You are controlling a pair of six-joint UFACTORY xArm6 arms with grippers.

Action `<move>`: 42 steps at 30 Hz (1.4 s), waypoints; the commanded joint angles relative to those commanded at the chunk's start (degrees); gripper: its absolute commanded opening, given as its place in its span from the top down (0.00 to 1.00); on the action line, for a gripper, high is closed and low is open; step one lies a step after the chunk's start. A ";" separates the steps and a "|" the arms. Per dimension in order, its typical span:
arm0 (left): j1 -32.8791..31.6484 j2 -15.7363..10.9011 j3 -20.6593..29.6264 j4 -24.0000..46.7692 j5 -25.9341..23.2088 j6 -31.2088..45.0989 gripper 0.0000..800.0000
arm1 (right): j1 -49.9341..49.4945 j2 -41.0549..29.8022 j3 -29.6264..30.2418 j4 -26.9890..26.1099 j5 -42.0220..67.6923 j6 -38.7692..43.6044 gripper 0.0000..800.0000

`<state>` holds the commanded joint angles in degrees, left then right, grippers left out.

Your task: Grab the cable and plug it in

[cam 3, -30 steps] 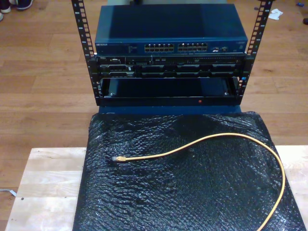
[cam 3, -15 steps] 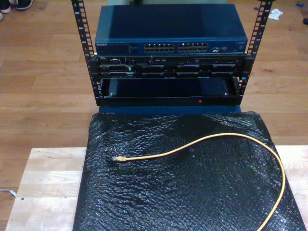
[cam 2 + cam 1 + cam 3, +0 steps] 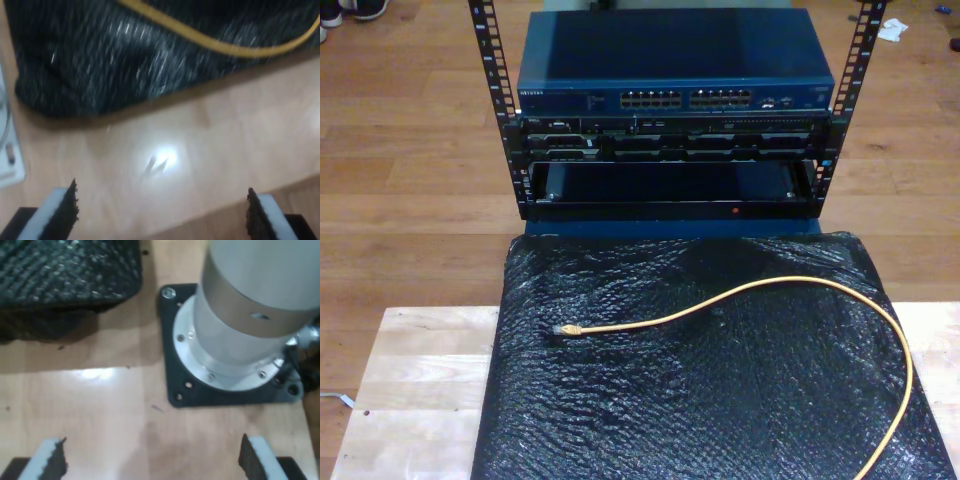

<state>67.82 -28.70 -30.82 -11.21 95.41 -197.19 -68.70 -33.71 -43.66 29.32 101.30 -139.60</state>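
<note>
Wooden floor lies behind a pale bench (image 3: 410, 380), and a black mat (image 3: 700, 400) covers most of the bench top; past the bench's far edge stands a rack (image 3: 670, 110) with a blue switch (image 3: 675, 70) on top, its row of ports (image 3: 687, 99) facing the bench, which I take to be where the plug must go.

On the mat lies the cable (image 3: 760, 288), loose and untouched; its clear plug (image 3: 560, 329) rests near the mat's edge at the exterior view's left, and the yellow cord arcs across to the mat's edge at the exterior view's right, then runs down toward the near edge (a slack curve, so the plug end should lift freely).

My first gripper (image 3: 150, 457) hangs with pads wide apart over bare wood, beside an arm's grey base (image 3: 235, 335) on its black plate, near a corner of the mat; it holds nothing.

My second gripper (image 3: 161, 210) is likewise spread wide and empty above bare bench, close to the mat's edge, with a stretch of cable in sight beyond; the picture is blurred; the grab is not yet begun.
</note>
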 joint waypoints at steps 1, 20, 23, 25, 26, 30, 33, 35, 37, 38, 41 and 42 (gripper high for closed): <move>-0.53 0.00 0.00 -0.26 0.00 -0.53 0.00 | 0.44 0.00 -0.35 0.62 0.62 0.88 0.00; -7.03 -2.46 -0.18 -4.40 4.22 -8.97 0.00 | 11.87 3.96 -8.70 7.91 5.63 13.27 0.00; -7.38 -2.46 -0.18 -4.48 4.40 -9.49 0.00 | 12.04 4.75 -11.43 8.88 6.42 16.00 0.00; -8.44 -2.46 -0.18 -4.57 4.48 -10.02 0.00 | 12.22 5.36 -13.45 9.41 6.42 16.70 0.00; -8.97 -2.46 -0.18 -4.57 4.48 -10.55 0.00 | 12.57 5.80 -14.42 9.93 6.59 16.97 0.00; -10.55 -2.46 -0.18 -4.57 4.40 -12.48 0.00 | 15.38 8.00 -18.02 10.55 6.59 20.66 0.00; -11.78 -2.46 -0.18 -4.84 4.40 -13.71 0.00 | 17.05 9.76 -20.57 10.64 6.59 22.15 0.00; -12.48 -2.55 -0.18 -5.54 4.40 -14.68 0.00 | 17.58 9.93 -21.19 10.90 6.59 22.95 0.00; -13.10 -2.55 -0.26 -6.15 4.40 -15.47 0.00 | 18.20 10.02 -21.54 11.43 6.59 23.82 0.00; -13.36 -2.64 -0.53 -6.33 4.40 -15.74 0.00 | 18.64 10.11 -21.71 11.78 6.59 24.18 0.00; -13.63 -2.90 -0.79 -6.86 4.48 -16.97 0.00 | 20.31 10.11 -22.33 12.75 6.42 25.67 0.00; -13.71 -2.99 -0.88 -7.38 4.48 -17.49 0.00 | 21.10 10.11 -22.59 12.92 6.33 26.20 0.00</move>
<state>54.11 -31.69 -31.70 -18.59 99.89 -214.68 -47.60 -23.60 -66.25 42.24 107.63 -113.41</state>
